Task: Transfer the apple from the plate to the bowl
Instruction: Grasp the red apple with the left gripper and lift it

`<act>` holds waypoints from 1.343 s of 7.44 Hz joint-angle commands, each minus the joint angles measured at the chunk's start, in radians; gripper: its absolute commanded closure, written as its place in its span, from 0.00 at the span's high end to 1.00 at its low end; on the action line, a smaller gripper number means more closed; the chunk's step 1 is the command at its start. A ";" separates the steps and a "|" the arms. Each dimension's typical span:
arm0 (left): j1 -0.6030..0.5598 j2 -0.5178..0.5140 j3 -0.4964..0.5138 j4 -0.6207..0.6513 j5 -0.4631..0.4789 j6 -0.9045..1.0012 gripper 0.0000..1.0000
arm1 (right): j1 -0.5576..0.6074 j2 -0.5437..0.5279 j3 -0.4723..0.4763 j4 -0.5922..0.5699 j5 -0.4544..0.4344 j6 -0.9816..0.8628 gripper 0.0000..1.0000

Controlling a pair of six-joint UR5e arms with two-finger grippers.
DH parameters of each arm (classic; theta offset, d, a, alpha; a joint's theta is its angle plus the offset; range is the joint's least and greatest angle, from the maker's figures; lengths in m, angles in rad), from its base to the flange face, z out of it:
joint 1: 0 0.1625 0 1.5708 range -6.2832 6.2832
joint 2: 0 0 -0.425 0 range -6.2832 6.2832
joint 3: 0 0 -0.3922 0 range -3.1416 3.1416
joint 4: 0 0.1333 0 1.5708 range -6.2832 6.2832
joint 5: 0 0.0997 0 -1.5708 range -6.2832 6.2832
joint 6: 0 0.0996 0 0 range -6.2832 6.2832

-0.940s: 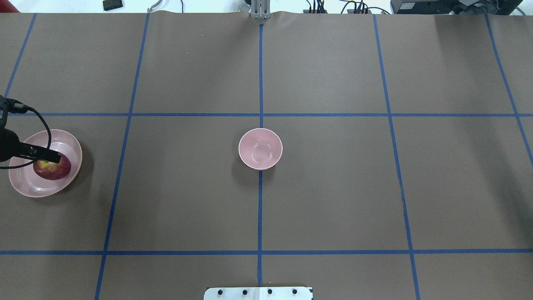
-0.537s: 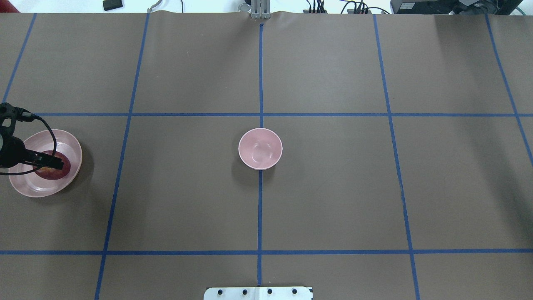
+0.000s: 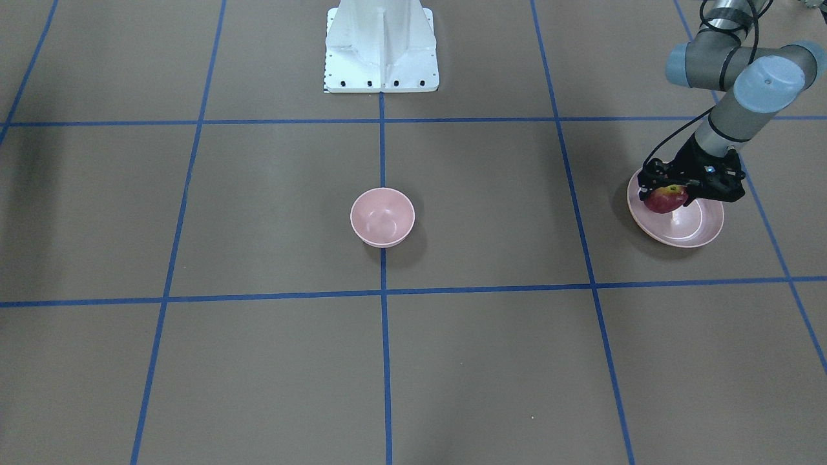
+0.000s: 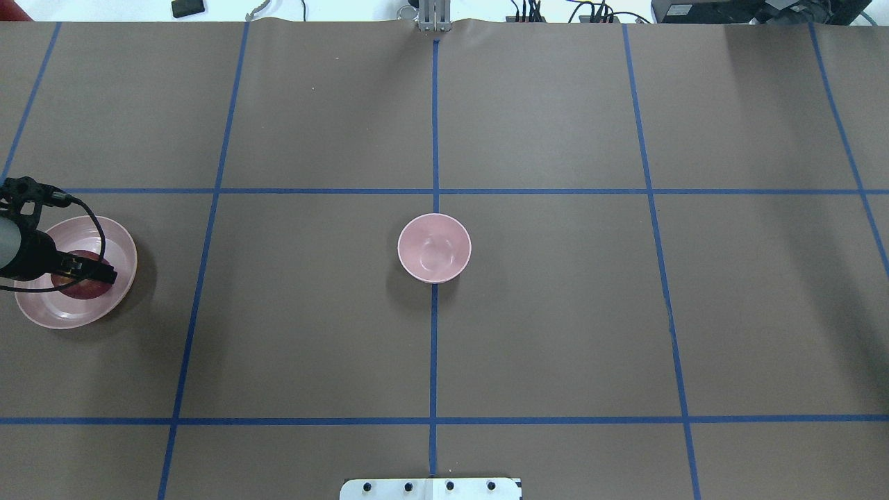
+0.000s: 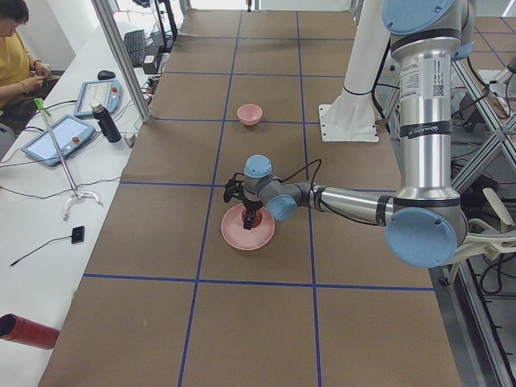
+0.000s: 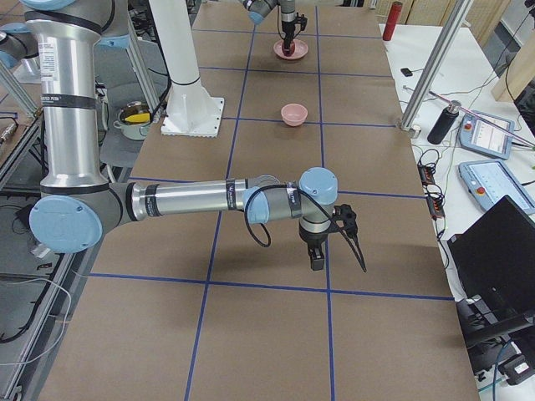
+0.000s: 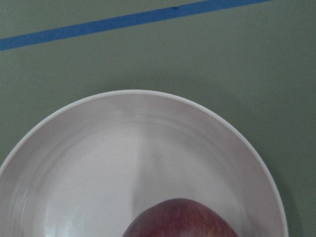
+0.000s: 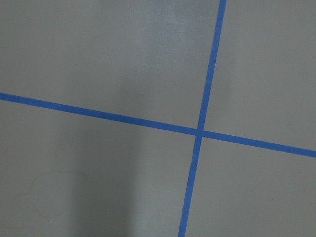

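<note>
The dark-red apple (image 3: 664, 201) lies in the wide pale-pink plate (image 3: 686, 234) at the table's left end; it also shows in the overhead view (image 4: 75, 289) and at the bottom of the left wrist view (image 7: 180, 219). My left gripper (image 3: 669, 192) is low over the plate (image 4: 42, 314), open, with its fingers on either side of the apple's top. The small deep pink bowl (image 4: 434, 248) stands empty at the table's middle, far from the plate. My right gripper (image 6: 318, 256) shows only in the exterior right view, above bare table; I cannot tell whether it is open or shut.
The robot's white base (image 3: 381, 45) stands at the near middle edge. Blue tape lines cross the brown table. A side bench holds tablets and a dark bottle (image 6: 440, 122). A person sits at its far end (image 5: 16, 56).
My left gripper has moved a little right and lower over the apple, covering more of it in the overhead view. The apple, plate and bowl have not moved.
</note>
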 commanded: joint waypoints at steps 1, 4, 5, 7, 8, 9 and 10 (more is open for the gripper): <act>0.001 -0.002 0.008 -0.003 -0.001 0.001 0.41 | 0.000 0.001 0.001 0.000 0.000 0.003 1.00; -0.025 -0.005 -0.091 0.037 -0.114 -0.002 0.00 | 0.000 0.001 0.002 0.000 0.000 0.004 1.00; -0.042 -0.066 -0.143 0.157 -0.115 -0.015 0.00 | -0.002 0.004 0.002 0.000 0.000 0.004 1.00; -0.032 -0.362 -0.176 0.531 -0.044 -0.079 0.00 | 0.000 0.000 0.001 0.000 0.000 0.001 1.00; 0.023 -0.517 -0.161 0.662 -0.018 -0.147 0.00 | 0.000 -0.002 0.001 0.000 0.001 0.003 1.00; 0.086 -0.637 -0.107 0.710 -0.015 -0.253 0.00 | -0.002 -0.003 -0.002 0.000 0.001 0.003 1.00; 0.146 -0.748 -0.034 0.705 0.023 -0.374 0.00 | 0.000 -0.003 -0.002 0.000 0.000 0.003 1.00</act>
